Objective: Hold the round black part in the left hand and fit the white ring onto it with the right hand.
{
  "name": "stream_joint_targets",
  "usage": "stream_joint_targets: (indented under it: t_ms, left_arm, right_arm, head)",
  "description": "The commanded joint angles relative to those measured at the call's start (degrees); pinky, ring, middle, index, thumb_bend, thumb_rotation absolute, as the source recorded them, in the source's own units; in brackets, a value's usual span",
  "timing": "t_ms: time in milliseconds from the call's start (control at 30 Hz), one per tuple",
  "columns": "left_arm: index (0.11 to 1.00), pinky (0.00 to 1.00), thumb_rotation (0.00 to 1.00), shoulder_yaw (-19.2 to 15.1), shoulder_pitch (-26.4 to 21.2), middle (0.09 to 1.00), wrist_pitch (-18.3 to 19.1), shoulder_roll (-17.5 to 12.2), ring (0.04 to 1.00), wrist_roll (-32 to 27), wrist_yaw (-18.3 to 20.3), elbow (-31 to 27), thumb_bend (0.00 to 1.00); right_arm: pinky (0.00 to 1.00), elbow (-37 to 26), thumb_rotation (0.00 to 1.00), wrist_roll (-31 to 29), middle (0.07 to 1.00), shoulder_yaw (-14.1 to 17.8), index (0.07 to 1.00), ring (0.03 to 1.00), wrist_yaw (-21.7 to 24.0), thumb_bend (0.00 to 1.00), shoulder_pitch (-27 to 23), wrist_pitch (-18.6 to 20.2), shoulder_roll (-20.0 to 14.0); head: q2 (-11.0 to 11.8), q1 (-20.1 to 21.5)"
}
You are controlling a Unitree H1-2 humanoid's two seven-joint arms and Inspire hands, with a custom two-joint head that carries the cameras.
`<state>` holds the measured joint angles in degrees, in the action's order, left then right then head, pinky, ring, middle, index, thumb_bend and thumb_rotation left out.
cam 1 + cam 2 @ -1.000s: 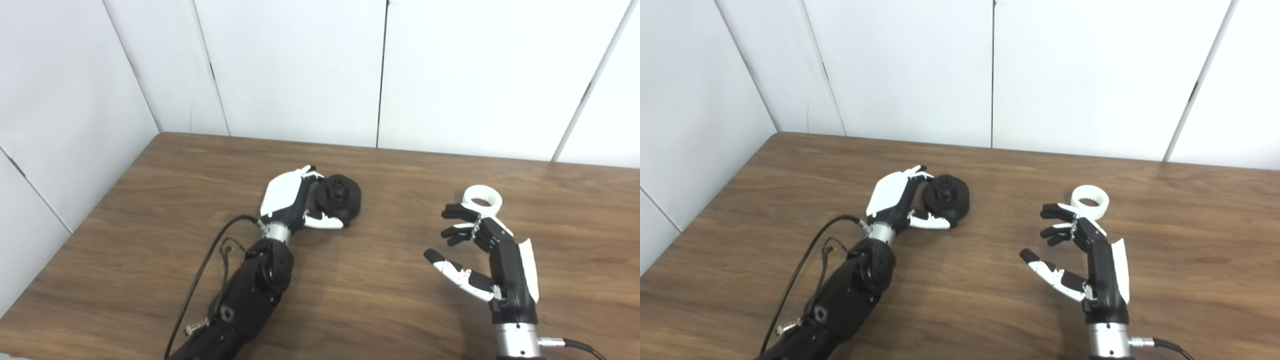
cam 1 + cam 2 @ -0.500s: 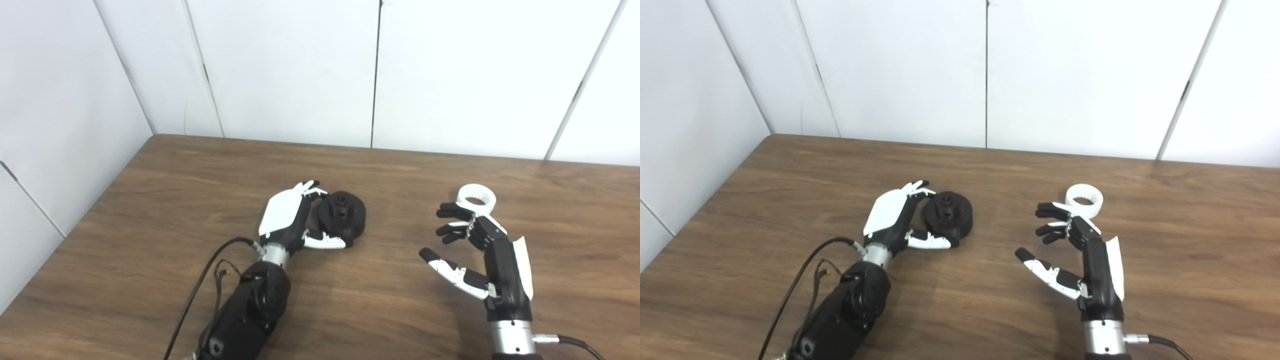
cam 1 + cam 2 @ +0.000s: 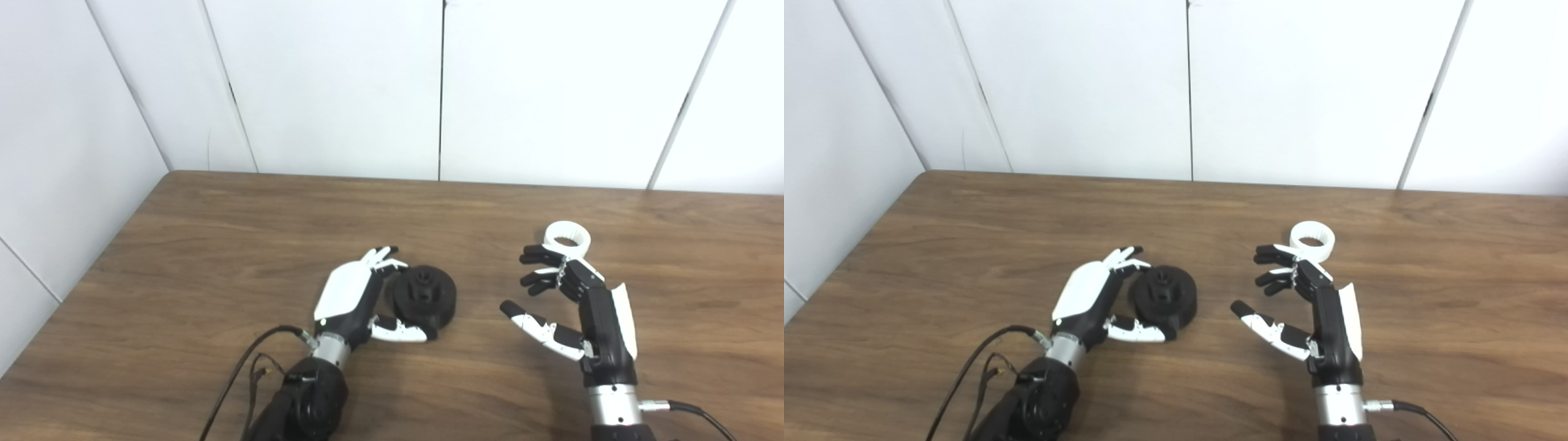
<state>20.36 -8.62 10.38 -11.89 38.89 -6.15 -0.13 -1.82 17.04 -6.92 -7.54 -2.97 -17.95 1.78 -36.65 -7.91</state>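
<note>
Left hand (image 3: 358, 297) is cupping the black part (image 3: 425, 298), grip unclear; right hand (image 3: 582, 312), released, is waiting beside the ring (image 3: 567, 237), needing to grasp it.

Dark-brown wood grain runs across the table (image 3: 184, 245), the round part (image 3: 425, 298) on it is matte black, the ring (image 3: 567, 236) plain white, and both hands (image 3: 355, 300) (image 3: 576, 306) black with white shells.

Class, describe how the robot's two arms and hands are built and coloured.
Both hands, left hand and right hand, have black fingers, white back plates, white thumb segments and silver wrist collars. The left forearm is black with loose black cables beside it; a cable plugs in near the right wrist.
</note>
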Motion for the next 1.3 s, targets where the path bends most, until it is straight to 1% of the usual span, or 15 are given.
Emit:
stream_joint_targets:
  t_ms: [0,233,300,400,567,700,767,800,833,867,900,1033,1133,1200,1267]
  left_arm:
    - [0.643,0.94,0.34,0.6,0.5,0.948,0.3,-0.3,0.975,1.6,1.8,-2.8,0.87]
    - [0.647,0.93,0.37,2.3,4.0,0.947,-0.2,0.5,0.969,3.2,4.3,-6.4,0.88]
    - [0.638,0.91,0.34,2.8,4.8,0.940,-0.6,0.9,0.960,3.9,4.3,-6.3,0.90]
    - [0.634,0.90,0.31,3.1,5.4,0.939,-1.1,1.5,0.964,4.0,4.1,-5.5,0.90]
    - [0.637,0.92,0.30,3.0,5.6,0.942,-1.1,2.1,0.970,4.5,4.3,-5.1,0.89]
    - [0.647,0.93,0.32,3.0,5.7,0.948,-1.1,2.1,0.973,4.9,4.2,-5.1,0.88]
    - [0.648,0.93,0.32,2.7,5.7,0.948,-1.4,1.8,0.971,4.5,4.2,-4.9,0.87]
    - [0.647,0.93,0.32,2.6,5.7,0.947,-1.6,1.7,0.973,4.3,4.1,-4.7,0.87]
    - [0.647,0.94,0.31,2.4,5.7,0.947,-1.9,1.4,0.974,4.0,4.1,-4.6,0.87]
    - [0.647,0.94,0.31,2.1,5.9,0.946,-2.2,1.2,0.974,3.8,4.0,-4.5,0.87]
    - [0.646,0.94,0.31,1.9,6.0,0.946,-2.6,0.9,0.974,3.6,4.0,-4.5,0.87]
    - [0.644,0.92,0.32,0.5,6.5,0.941,-4.4,-0.5,0.962,2.4,4.3,-4.8,0.86]
    - [0.640,0.92,0.29,-0.6,6.7,0.939,-5.5,-1.2,0.958,1.3,4.8,-4.9,0.87]
    - [0.638,0.91,0.29,-1.1,6.8,0.937,-6.0,-1.6,0.956,0.9,4.9,-4.8,0.87]
    - [0.641,0.91,0.29,-1.5,6.9,0.939,-6.3,-1.8,0.959,0.4,5.6,-4.9,0.87]
  right_arm:
    - [0.46,1.0,0.02,0.2,0.660,0.0,0.672,0.545,-0.4,0.66,1.7,-0.2,0.5]
    - [0.46,1.1,0.01,0.2,0.665,-0.2,0.676,0.545,-0.4,0.66,1.7,-0.1,0.7]
    - [0.47,1.2,0.03,0.3,0.665,-0.2,0.678,0.545,-0.4,0.66,1.6,-0.1,0.8]
    - [0.46,1.1,0.03,0.3,0.663,-0.1,0.677,0.545,-0.4,0.66,1.6,0.0,0.8]
    - [0.46,0.8,0.03,0.3,0.665,0.0,0.678,0.546,-0.4,0.66,1.7,0.3,0.8]
    - [0.46,0.6,0.02,0.5,0.665,-0.1,0.677,0.544,-0.4,0.66,1.8,0.5,0.8]
    - [0.46,0.9,0.02,0.7,0.664,-0.3,0.677,0.542,-0.6,0.66,1.7,0.2,1.0]
    - [0.46,1.1,0.02,0.9,0.664,-0.5,0.677,0.541,-0.7,0.66,1.7,0.0,1.1]
    - [0.46,1.3,0.02,1.1,0.664,-0.6,0.677,0.541,-0.9,0.66,1.7,-0.2,1.3]
    - [0.46,1.5,0.02,1.4,0.664,-0.9,0.677,0.541,-1.0,0.66,1.7,-0.2,1.6]
    - [0.46,1.6,0.03,1.7,0.665,-1.1,0.677,0.541,-1.1,0.66,1.7,-0.1,1.8]
    - [0.47,2.5,0.06,4.1,0.663,-2.1,0.671,0.554,-2.4,0.66,1.7,-0.2,3.4]
    - [0.47,3.5,0.04,5.0,0.662,-2.7,0.667,0.557,-3.5,0.67,1.5,-0.2,4.7]
    - [0.47,3.9,0.04,5.2,0.660,-2.9,0.665,0.555,-3.8,0.67,1.3,-0.2,5.3]
    - [0.47,3.8,0.05,5.7,0.659,-3.2,0.665,0.555,-4.0,0.67,1.3,0.5,5.7]
  head:
    - [-0.1,0.1]
    - [-0.2,0.3]
    - [-0.3,0.4]
    - [-0.3,0.5]
    - [-0.4,0.4]
    - [-0.4,0.9]
    - [-0.3,4.5]
    - [-0.3,4.5]
    - [0.3,7.8]
    - [1.2,9.8]
    - [1.4,10.8]
    - [2.8,17.1]
    - [3.4,20.4]
    - [3.7,21.1]
    - [3.7,20.8]
